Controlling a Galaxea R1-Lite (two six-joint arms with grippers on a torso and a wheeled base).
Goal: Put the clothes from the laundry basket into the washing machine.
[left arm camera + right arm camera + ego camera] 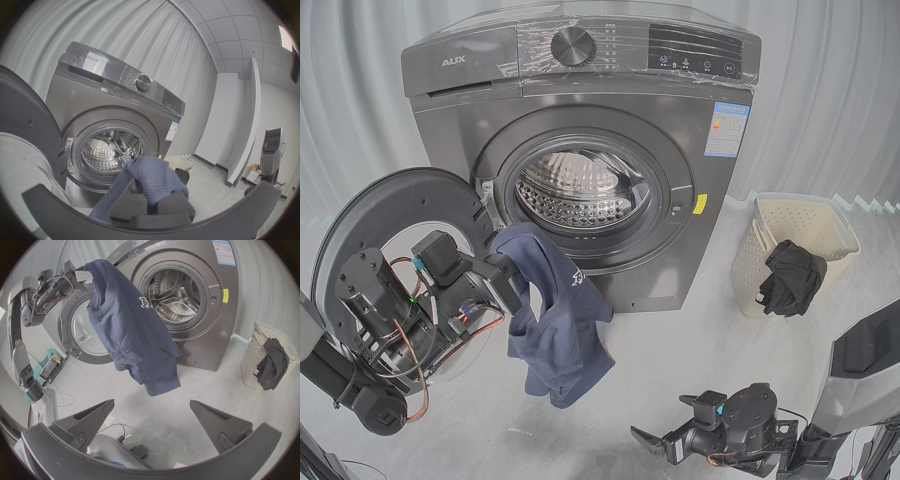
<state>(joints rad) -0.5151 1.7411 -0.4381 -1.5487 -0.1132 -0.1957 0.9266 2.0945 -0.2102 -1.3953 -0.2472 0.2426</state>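
Left claw [508, 275] is clamped on a bunch of the navy T-shirt [562, 325], just in front of the washing machine [456, 131] and beside its open door [375, 206]. The shirt hangs limp below the grip; it looks light, soft and floppy, so a pinched fold of cloth is the hold, and I'd watch the trailing hem at the rim. Right claw [150, 418] sits low, fingers spread, holding nothing. I see no clothes in the drum [581, 187]; a black garment [794, 278] drapes over the laundry basket [837, 225] wall.
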